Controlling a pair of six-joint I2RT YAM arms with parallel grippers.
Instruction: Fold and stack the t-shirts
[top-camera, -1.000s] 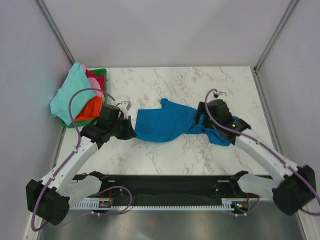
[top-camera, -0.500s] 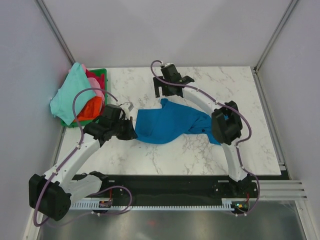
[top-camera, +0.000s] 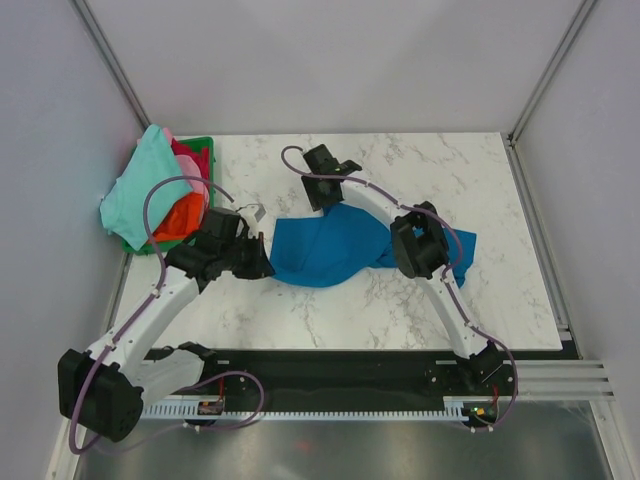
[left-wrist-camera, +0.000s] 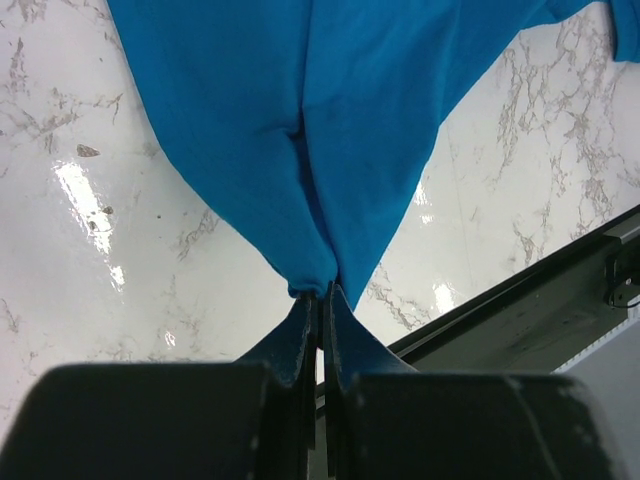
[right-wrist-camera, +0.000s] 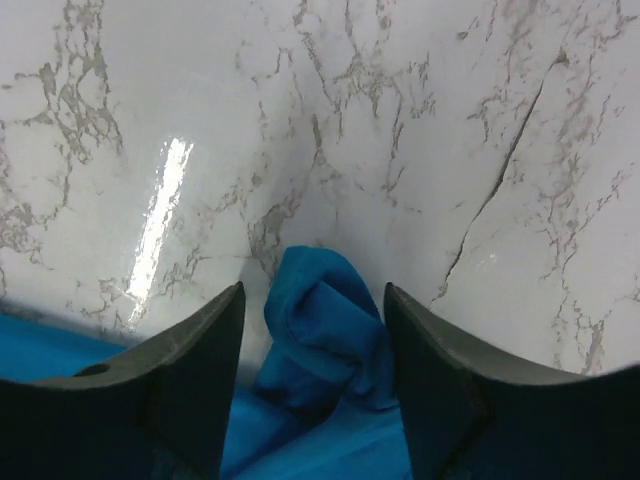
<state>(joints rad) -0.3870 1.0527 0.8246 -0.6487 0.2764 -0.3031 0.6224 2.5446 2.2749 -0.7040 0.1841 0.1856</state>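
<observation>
A bright blue t-shirt (top-camera: 330, 250) lies crumpled across the middle of the marble table. My left gripper (top-camera: 262, 262) is at its left edge, and the left wrist view shows that gripper (left-wrist-camera: 321, 292) shut on a pinched corner of the blue cloth (left-wrist-camera: 330, 120). My right gripper (top-camera: 328, 197) reaches to the shirt's far corner. In the right wrist view it (right-wrist-camera: 314, 290) is open, its fingers on either side of a bunched fold of the blue shirt (right-wrist-camera: 325, 330) with gaps on both sides. Mint-green (top-camera: 140, 195), orange-red (top-camera: 180, 218) and magenta (top-camera: 190, 160) t-shirts are heaped at the far left.
A green plastic basket (top-camera: 205, 147) under the heap of shirts stands at the table's far left corner. Grey enclosure walls close the table on three sides. A black rail (top-camera: 340, 365) with the arm bases runs along the near edge.
My right arm has swung from the shirt's right end to its far corner, and its jaws have come somewhat closer together around the fold. My left gripper has kept its hold and place.
</observation>
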